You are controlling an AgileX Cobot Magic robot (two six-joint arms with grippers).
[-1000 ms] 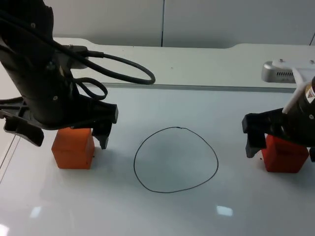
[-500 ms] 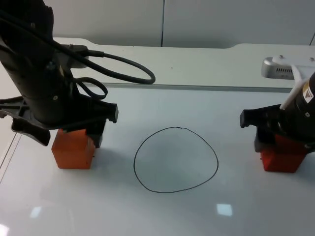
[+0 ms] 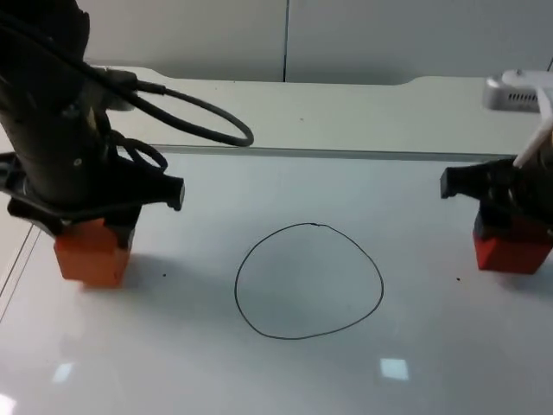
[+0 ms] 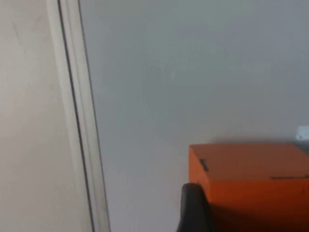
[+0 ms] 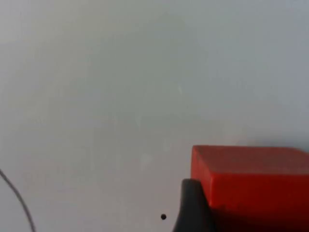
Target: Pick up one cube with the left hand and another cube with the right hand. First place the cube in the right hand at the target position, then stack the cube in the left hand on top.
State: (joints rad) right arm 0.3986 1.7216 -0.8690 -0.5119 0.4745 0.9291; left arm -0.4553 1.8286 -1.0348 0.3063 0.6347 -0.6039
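Left gripper (image 3: 86, 226): near the table's left edge, directly over the orange cube (image 3: 88, 252) — fingers clamped on the cube's upper part
Orange cube: held under the left gripper, its lower half showing beneath the black fingers; in the left wrist view a fingertip (image 4: 192, 208) presses against its side (image 4: 251, 179)
Right gripper (image 3: 510, 216): near the table's right edge, closed around the red cube (image 3: 511, 248)
Red cube: gripped from above by the right gripper, a fingertip (image 5: 193, 205) touching its side (image 5: 251, 179)
Black circle (image 3: 308, 280): drawn mid-table (image 3: 346, 173), between the two cubes — well apart from both
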